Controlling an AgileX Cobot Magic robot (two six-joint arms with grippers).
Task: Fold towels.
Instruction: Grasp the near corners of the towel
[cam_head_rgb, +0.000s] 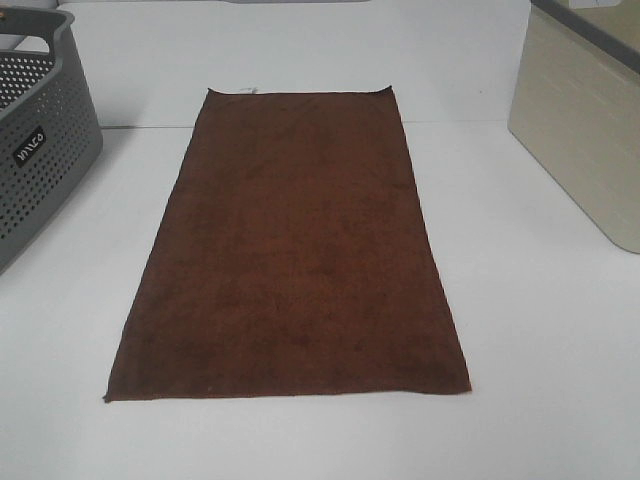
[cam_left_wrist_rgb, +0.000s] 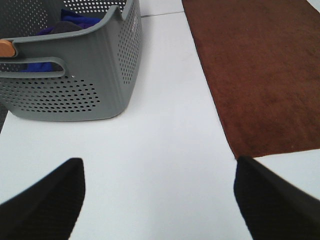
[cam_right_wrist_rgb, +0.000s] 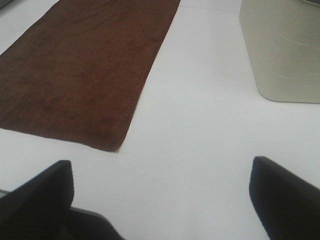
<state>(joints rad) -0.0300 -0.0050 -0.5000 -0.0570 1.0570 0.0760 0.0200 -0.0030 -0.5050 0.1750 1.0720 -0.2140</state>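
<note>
Reddish-brown and fuzzy, the towel (cam_head_rgb: 290, 250) lies spread flat in a single layer at the middle of the white desk (cam_head_rgb: 540, 360). In the high view its long sides run from 12 o'clock to 6 o'clock. A thin hem runs along its edges, and a small white tag (cam_head_rgb: 245, 91) peeks out at the far edge, near the 11 o'clock corner. The far corner at 1 o'clock curls up slightly.

At about 10 o'clock from the towel, well apart from it, stands a grey perforated basket (cam_head_rgb: 40, 140) with a dark label on its side. The left wrist view shows blue cloth (cam_left_wrist_rgb: 75, 22) inside it. At about 2 o'clock stands a beige bin (cam_head_rgb: 585, 130) with a dark rim, also clear of the towel.

The left claw (cam_left_wrist_rgb: 160, 200) is spread wide with nothing between its dark fingers (cam_left_wrist_rgb: 45, 200). It is above bare desk, with the towel's 7 o'clock corner just beside one fingertip. The right claw (cam_right_wrist_rgb: 162, 195) is likewise wide open and holds nothing. It is over bare desk near the towel's 5 o'clock corner, not touching the cloth.
</note>
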